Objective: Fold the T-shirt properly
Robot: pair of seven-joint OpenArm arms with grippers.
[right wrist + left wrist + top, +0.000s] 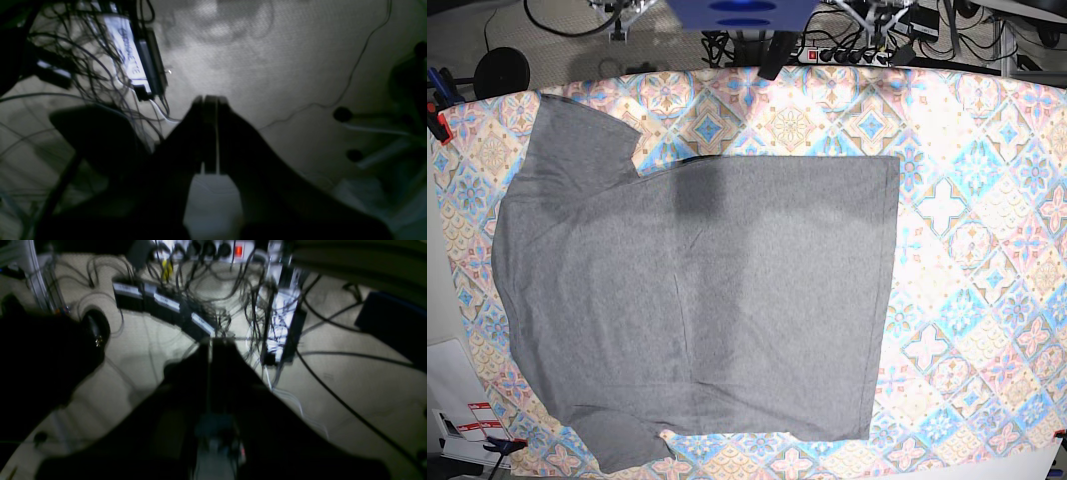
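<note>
The grey T-shirt (697, 300) lies spread flat on the tile-patterned cloth (987, 250) in the base view. Its sleeves point to the upper left and lower left, and its straight hem is on the right. Both grippers show at the top edge of the base view. In the left wrist view my left gripper (211, 343) is shut and empty, hanging over the floor beyond the table. In the right wrist view my right gripper (210, 100) is shut and empty, also over the floor. The T-shirt is out of both wrist views.
Power strips and tangled cables (213, 306) lie on the floor behind the table. A chair base with castors (347, 115) stands on the floor. A red clamp (437, 125) holds the cloth's left edge. Papers (467, 425) lie at the lower left.
</note>
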